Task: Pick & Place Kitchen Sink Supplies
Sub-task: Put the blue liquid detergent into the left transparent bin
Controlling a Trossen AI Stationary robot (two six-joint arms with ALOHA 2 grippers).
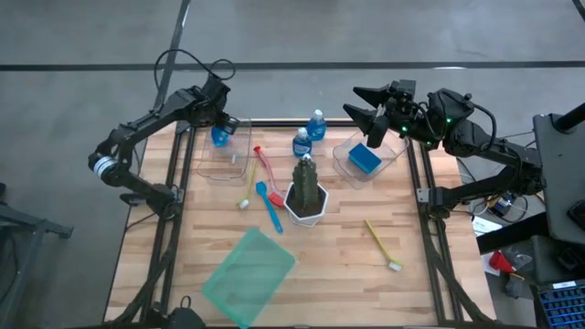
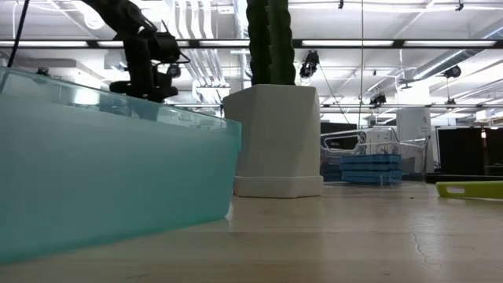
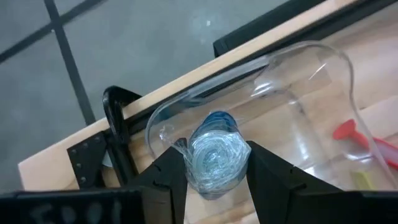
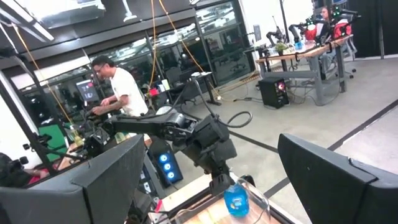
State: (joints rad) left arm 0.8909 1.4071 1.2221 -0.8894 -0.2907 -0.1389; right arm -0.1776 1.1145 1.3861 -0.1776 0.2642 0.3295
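My left gripper [image 1: 219, 128] is shut on a small blue bottle [image 3: 214, 155] over the far left corner of a clear container [image 1: 224, 153]. The bottle also shows under that gripper in the right wrist view [image 4: 235, 201]. Two more blue bottles with white caps [image 1: 316, 123] [image 1: 302, 142] stand on the table at the far middle. Red [image 1: 263, 163], yellow [image 1: 249, 187] and blue [image 1: 271, 206] brushes lie left of the cactus pot [image 1: 306, 192]. A lime brush [image 1: 382, 245] lies at the near right. A blue sponge [image 1: 364, 158] lies in the right clear container [image 1: 345, 166]. My right gripper [image 1: 366, 114] waits open, raised above that container. My left gripper pinches the bottle's body [image 3: 186, 163] between its two fingers [image 3: 163, 180], one on each side. It comes slanting down from the table's left. One round end of the bottle faces the wrist camera. The bottle is over the container; whether it touches the floor, I cannot tell.
A translucent green sheet [image 1: 249, 267] lies at the near middle and fills the low view's left [image 2: 110, 173]. The cactus in its white pot [image 2: 279, 141] stands mid-table. Black frame rails [image 1: 174, 174] run along the table's sides. A person [image 4: 121, 87] works in the room beyond.
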